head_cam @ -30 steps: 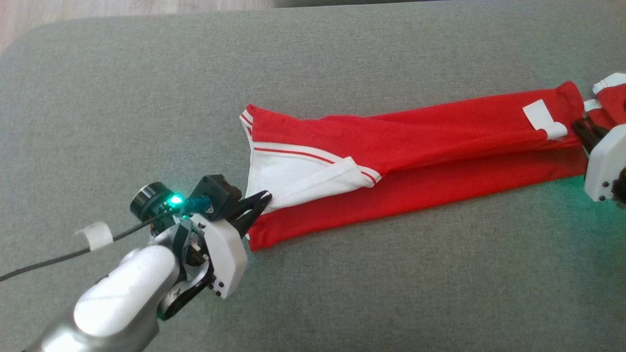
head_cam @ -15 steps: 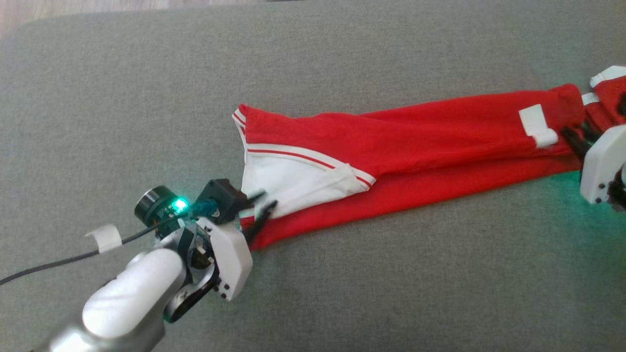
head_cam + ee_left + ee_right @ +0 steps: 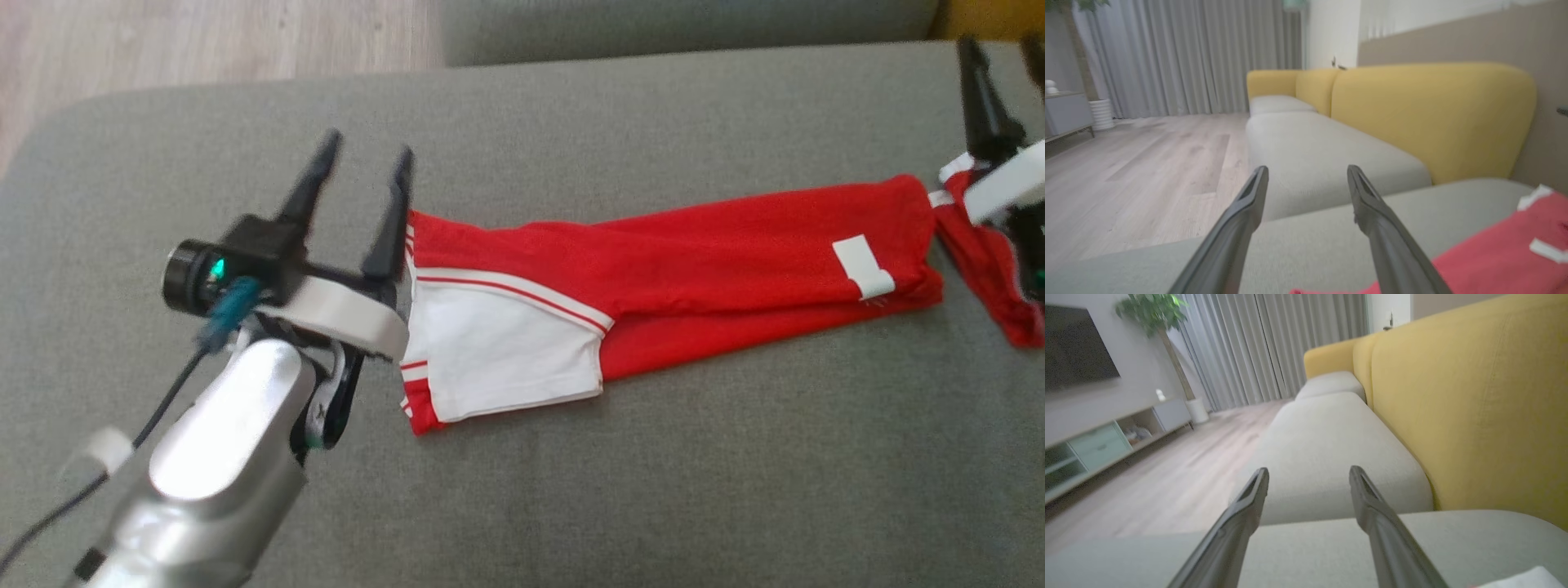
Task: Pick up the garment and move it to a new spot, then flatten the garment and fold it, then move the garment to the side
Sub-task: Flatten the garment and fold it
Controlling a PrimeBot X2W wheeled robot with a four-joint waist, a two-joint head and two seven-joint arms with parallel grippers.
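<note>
From the head view, the red garment [image 3: 694, 253] lies stretched long and fairly flat across the grey sofa seat [image 3: 571, 490], its white panel [image 3: 498, 351] at the left end and a white tag [image 3: 861, 265] near the right. The left pincer [image 3: 367, 147] hangs just off the garment's left edge, fingers spread and holding nothing. The right pincer [image 3: 998, 53] stands above the garment's rumpled right end, also empty, I think, though it is half cut off.

In the left wrist view the left pincer [image 3: 1306, 171] gapes wide, with the garment [image 3: 1494, 249] below and to one side of it. A yellow sofa back [image 3: 1433, 114] rises beyond the garment.

In the right wrist view the right pincer [image 3: 1308, 471] is likewise spread.

Flattening looks about done, so folding comes next. Both pincers must come down and pinch the cloth again. The bunched right end may want smoothing first. Nothing else lies near the garment.
</note>
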